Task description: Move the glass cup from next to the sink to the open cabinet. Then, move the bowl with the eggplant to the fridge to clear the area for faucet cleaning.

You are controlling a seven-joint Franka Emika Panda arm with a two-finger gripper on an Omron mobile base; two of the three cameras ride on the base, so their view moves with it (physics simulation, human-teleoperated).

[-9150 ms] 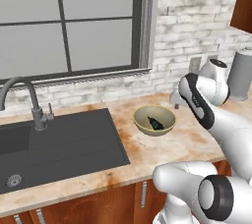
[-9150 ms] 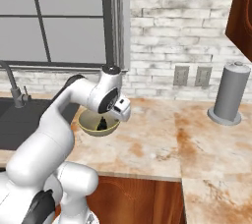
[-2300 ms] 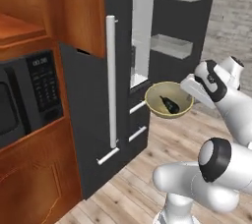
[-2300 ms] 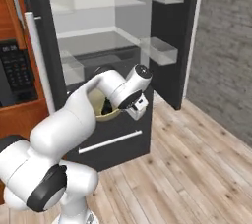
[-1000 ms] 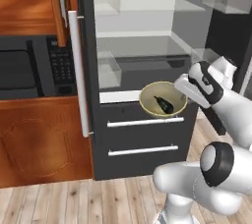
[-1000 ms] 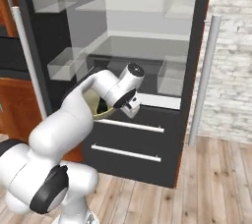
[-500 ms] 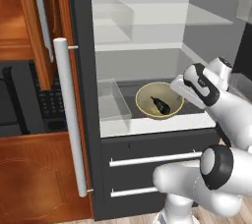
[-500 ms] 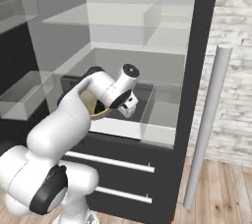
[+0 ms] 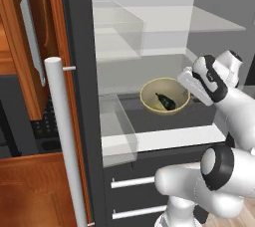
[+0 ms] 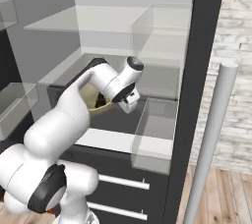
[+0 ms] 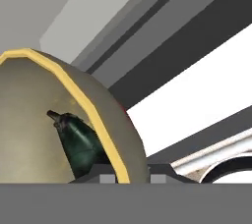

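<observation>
The olive-tan bowl [image 9: 149, 93] sits inside the open fridge, at or just above its dark lower floor [image 9: 199, 114]; I cannot tell whether it touches. The dark eggplant [image 9: 165, 102] lies inside the bowl. My gripper [image 9: 186, 84] is shut on the bowl's right rim. The right base view shows the bowl [image 10: 92, 101] partly behind my arm, with the gripper [image 10: 107, 102] at its edge. In the hand view the yellow-rimmed bowl [image 11: 29, 134] and eggplant [image 11: 76, 144] fill the left, just above my gripper [image 11: 129, 178]. The glass cup, sink and faucet are out of view.
Clear door bins [image 9: 117, 126] [image 10: 155, 129] flank the opening, and glass shelves [image 9: 199, 19] hang above the bowl. A white ledge [image 9: 164, 139] fronts the floor over two drawers [image 9: 134, 181]. The long door handle [image 9: 64, 141] [image 10: 211, 134] stands close. A wooden cabinet door [image 9: 20, 47] is at left.
The base has driven closer to the fridge, so the whole picture has shifted. The bowl, still gripped, has gone from just behind the ledge to a little deeper inside, over the dark floor.
</observation>
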